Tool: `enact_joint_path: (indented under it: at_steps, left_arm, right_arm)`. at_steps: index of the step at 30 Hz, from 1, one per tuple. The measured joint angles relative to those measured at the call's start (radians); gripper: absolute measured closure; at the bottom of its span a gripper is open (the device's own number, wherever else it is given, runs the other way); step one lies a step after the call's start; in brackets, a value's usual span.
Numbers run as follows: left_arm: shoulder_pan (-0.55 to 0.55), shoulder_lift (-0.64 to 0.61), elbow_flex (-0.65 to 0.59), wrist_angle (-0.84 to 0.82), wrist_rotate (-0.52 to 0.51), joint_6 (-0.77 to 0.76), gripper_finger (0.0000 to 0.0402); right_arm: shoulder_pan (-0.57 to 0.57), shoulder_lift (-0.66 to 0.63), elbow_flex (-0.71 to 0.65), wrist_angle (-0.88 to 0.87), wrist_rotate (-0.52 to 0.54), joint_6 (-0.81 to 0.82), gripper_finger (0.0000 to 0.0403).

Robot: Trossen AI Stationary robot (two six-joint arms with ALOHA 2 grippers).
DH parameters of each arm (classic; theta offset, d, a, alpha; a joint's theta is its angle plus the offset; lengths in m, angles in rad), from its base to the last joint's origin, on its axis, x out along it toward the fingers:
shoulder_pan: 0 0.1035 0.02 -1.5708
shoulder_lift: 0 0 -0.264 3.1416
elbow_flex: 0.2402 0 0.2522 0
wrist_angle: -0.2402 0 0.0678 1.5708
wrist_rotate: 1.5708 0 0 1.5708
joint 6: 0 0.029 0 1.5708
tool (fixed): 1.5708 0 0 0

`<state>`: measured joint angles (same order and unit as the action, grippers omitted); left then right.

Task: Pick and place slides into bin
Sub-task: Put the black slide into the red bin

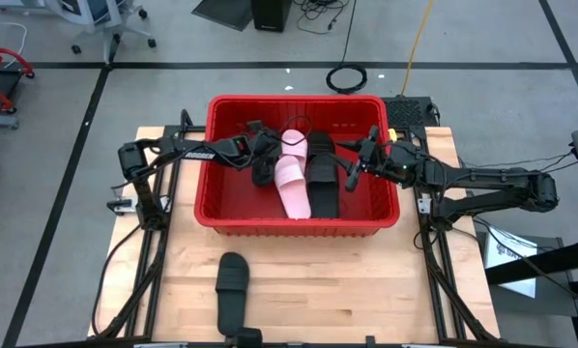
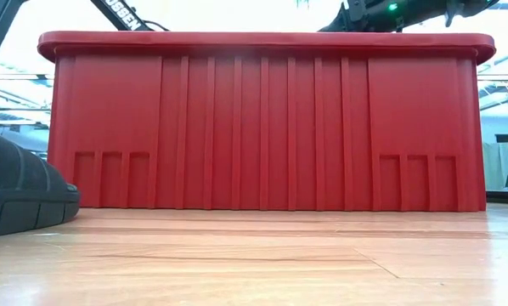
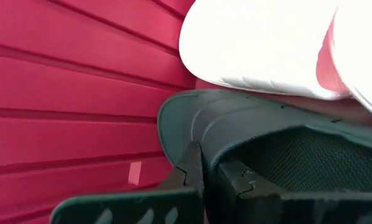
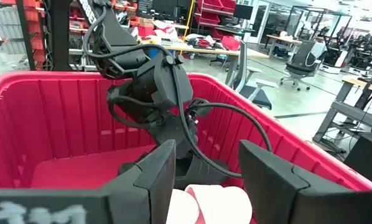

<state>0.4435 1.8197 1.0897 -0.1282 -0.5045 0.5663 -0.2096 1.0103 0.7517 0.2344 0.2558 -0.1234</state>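
Observation:
The red bin (image 1: 221, 208) stands mid-table and fills the low view (image 2: 262, 127). Inside it lie a pale pink slide (image 1: 291, 179) and a black slide (image 1: 321, 174) side by side. My left gripper (image 1: 257, 155) reaches in from the left and is shut on another black slide (image 1: 262, 172). This slide also shows in the left wrist view (image 3: 248, 130), beside the pink slide (image 3: 260, 43). My right gripper (image 1: 359, 162) hovers open and empty over the bin's right part, pointing toward the pink slide (image 4: 214, 202). One more black slide (image 1: 233, 285) lies on the table in front of the bin. My left gripper pinches the black slide's side edge (image 3: 204, 163) between its two fingers (image 3: 189, 165), near one rounded end of the sole. The fingers come from the table's left, slanting down into the bin. Whether the slide rests on the bin floor, I cannot tell.
The bin's thick rim and sloping walls (image 4: 61, 112) surround both grippers. The black slide on the table also shows at the low view's left edge (image 2: 16, 195). Bare wood tabletop (image 1: 366, 280) lies in front of the bin. Cables run on the floor beyond the table.

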Motion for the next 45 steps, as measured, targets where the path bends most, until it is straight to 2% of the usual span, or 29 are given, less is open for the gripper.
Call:
enact_joint_path:
  at_steps: [5,10,16,21,34,39,45]
  left_arm:
    - [-0.002,0.004,0.0,0.019,-0.005,0.003,0.0401]
    - [-0.002,-0.001,-0.001,-0.023,-0.076,0.055,0.039]
    - [-0.004,-0.001,-0.002,-0.009,-0.03,0.034,0.0391]
    - [-0.026,-0.001,-0.002,0.026,-0.047,0.031,0.0398]
    - [-0.024,-0.001,-0.002,0.012,-0.047,0.031,0.038]
    - [-0.026,-0.001,-0.002,-0.02,-0.087,0.011,0.038]
    - [-0.038,-0.001,-0.002,-0.03,-0.047,-0.019,0.0364]
  right_arm:
    - [0.0,0.0,0.0,0.0,0.0,0.001,0.0238]
    - [0.002,0.0,0.0,-0.001,0.0,0.007,0.0238]
    - [0.002,0.0,0.0,0.0,0.0,0.006,0.0238]
    - [0.002,0.0,0.0,0.0,0.0,0.005,0.0238]
    - [0.002,0.0,0.0,0.0,0.0,0.006,0.0238]
    - [0.002,0.0,0.0,0.0,0.0,0.006,0.0238]
    - [0.002,0.0,0.0,0.0,0.0,0.007,0.0238]
